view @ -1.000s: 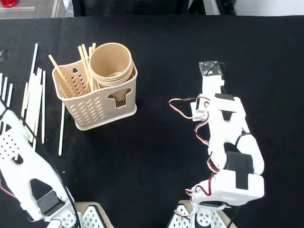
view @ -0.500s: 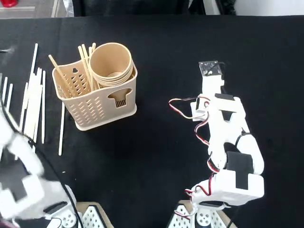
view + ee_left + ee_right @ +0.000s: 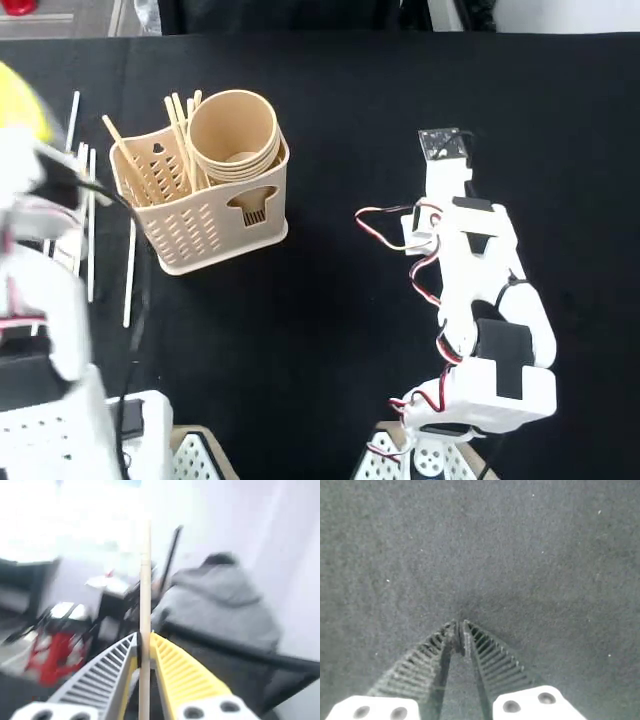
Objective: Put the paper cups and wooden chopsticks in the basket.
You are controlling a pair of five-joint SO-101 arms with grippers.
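Table of black cloth (image 3: 330, 330): bare stretch ahead of right gripper (image 3: 458, 630), jaws pressed together, empty. White left arm (image 3: 45, 290), low at near corner second ago, now raised along table edge. Beige perforated plastic basket (image 3: 215, 225) unmoved, stacked tan paper cups (image 3: 233, 130) inside. Left gripper (image 3: 144, 652) pinches pale wooden chopstick (image 3: 145, 580), stick running past jaw tips. Loose wooden chopsticks (image 3: 91, 250) beside basket.

The left claw (image 3: 144, 647) is pinching a chopstick (image 3: 145, 590) between its fingers and pointing up, away from the tabletop (image 3: 350, 330). The right claw (image 3: 459, 630) is hanging closed, tips facing the tabletop, with its arm (image 3: 480, 290) folded behind it.
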